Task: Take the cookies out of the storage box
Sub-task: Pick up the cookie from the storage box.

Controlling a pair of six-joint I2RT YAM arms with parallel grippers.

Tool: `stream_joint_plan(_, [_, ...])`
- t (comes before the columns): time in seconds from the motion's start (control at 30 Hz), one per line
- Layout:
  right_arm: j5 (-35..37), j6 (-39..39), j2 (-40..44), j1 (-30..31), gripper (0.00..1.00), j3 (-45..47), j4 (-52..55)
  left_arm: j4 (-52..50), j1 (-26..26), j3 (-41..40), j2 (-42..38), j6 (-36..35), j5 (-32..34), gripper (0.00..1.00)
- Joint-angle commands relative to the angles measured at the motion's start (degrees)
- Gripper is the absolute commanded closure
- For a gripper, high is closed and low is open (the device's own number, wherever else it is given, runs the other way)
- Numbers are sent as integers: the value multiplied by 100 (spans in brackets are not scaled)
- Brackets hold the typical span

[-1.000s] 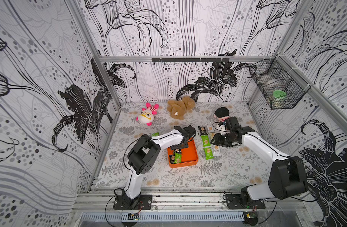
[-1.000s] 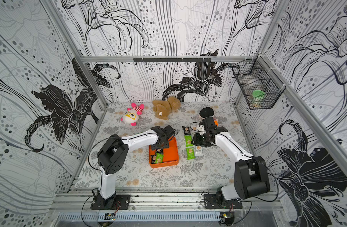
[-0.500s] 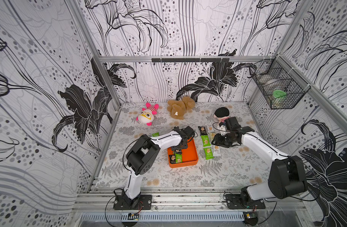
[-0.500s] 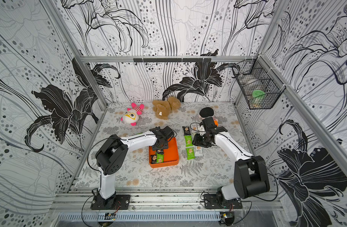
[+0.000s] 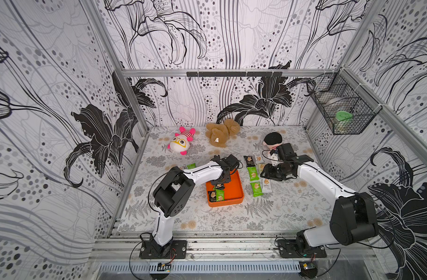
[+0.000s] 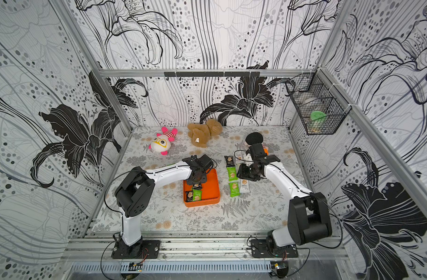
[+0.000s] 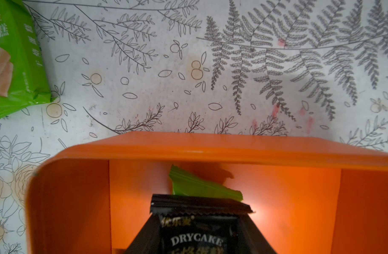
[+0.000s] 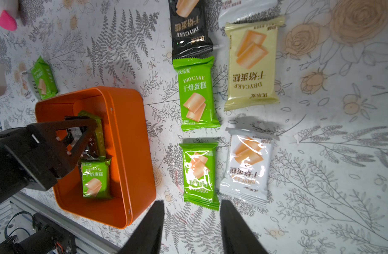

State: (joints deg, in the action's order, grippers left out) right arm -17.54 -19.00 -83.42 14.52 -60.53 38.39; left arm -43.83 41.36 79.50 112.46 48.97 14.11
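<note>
Change: left gripper (image 5: 219,181) narrowed from wide to clamped on a black packet (image 7: 199,231) inside the box (image 7: 210,151).
Meaning: pick apparently secured – lifting it out of the box judged the next step.
Left in box: green packet (image 7: 199,189) just beneath the gripped one; second green packet (image 8: 95,180) just past the fingertips.
Right gripper (image 8: 192,203): unchanged – jaws partly apart, empty, hovering just short of loose packets (image 8: 196,94) on the mat (image 8: 320,176).
Writing: "DRYCAKE" in white on the black wrapper; same word with Chinese characters on green, cream and white wrappers.
</note>
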Motion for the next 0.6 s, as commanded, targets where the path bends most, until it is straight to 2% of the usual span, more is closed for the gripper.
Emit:
stream_joint_plan(0.0, [67,-86,55,-29,53,-169,186,-80,-34,220,-279,-54,5,53])
stream_joint_plan(0.57, [-55,-72,25,-30,53,-146,125,-217,-117,198,-847,18,-97,54])
